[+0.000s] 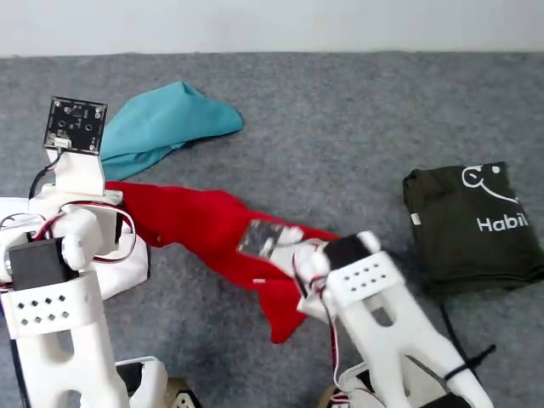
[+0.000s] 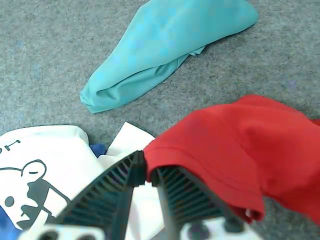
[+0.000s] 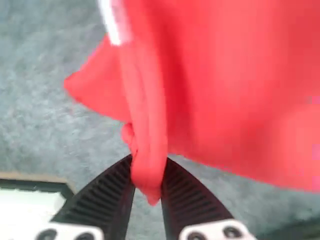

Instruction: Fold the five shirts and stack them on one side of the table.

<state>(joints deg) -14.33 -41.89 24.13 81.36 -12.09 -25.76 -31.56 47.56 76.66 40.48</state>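
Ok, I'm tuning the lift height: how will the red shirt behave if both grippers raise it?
Probably floppy: the red shirt sags and bunches between the left gripper and the right gripper. Likely light, since small pinches of fabric hold it. Its loose end lies on the grey table, so it may drag.

One red shirt [image 1: 204,225]; three other shirts [image 1: 161,123]; two grippers [image 2: 146,166].

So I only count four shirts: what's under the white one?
Blue fabric shows at the edge of the white shirt, beneath it. The rest of it is covered, so whether it is a shirt cannot be told.
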